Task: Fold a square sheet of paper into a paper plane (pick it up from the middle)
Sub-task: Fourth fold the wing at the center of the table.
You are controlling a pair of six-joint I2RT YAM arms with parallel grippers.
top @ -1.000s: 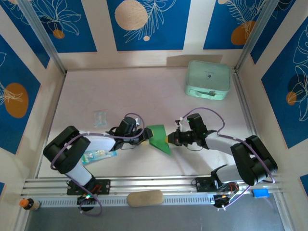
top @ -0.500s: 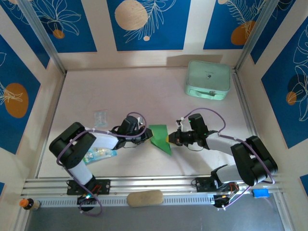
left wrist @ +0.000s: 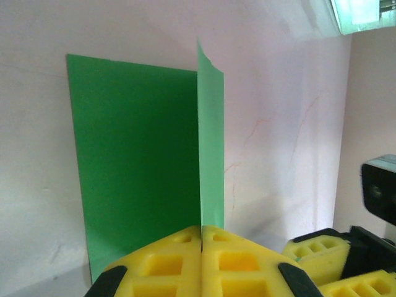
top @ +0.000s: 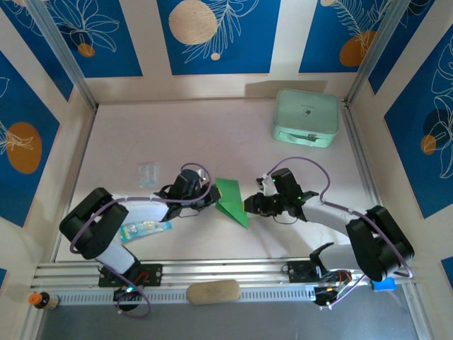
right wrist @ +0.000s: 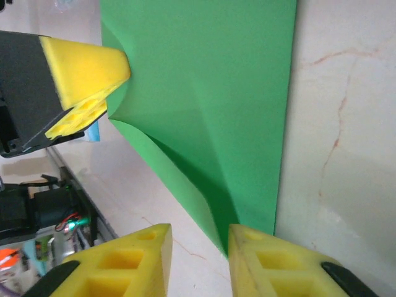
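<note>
The bright green square sheet of paper (top: 231, 201) lies mid-table between both arms, bent along a crease, with one flap (left wrist: 211, 154) standing upright. My left gripper (top: 210, 197) is shut on the sheet's left edge, its yellow pads (left wrist: 179, 260) pressed together around the flap's base. My right gripper (right wrist: 199, 250) is open at the sheet's near right corner (right wrist: 247, 210). The corner touches the inner face of one finger (right wrist: 253, 253), and the table shows in the gap. In the right wrist view the left gripper's yellow fingertip (right wrist: 86, 83) sits on the far edge of the sheet.
A pale mint-green case (top: 306, 117) stands at the back right. A small clear packet (top: 147, 173) and a blue-green packet (top: 145, 228) lie by the left arm. A tan oval pad (top: 213, 291) rests on the front rail.
The sheet's left side has risen and the sheet looks narrower and more pointed from above. The right gripper has opened slightly at the sheet's edge. The left gripper has stayed on its edge.
</note>
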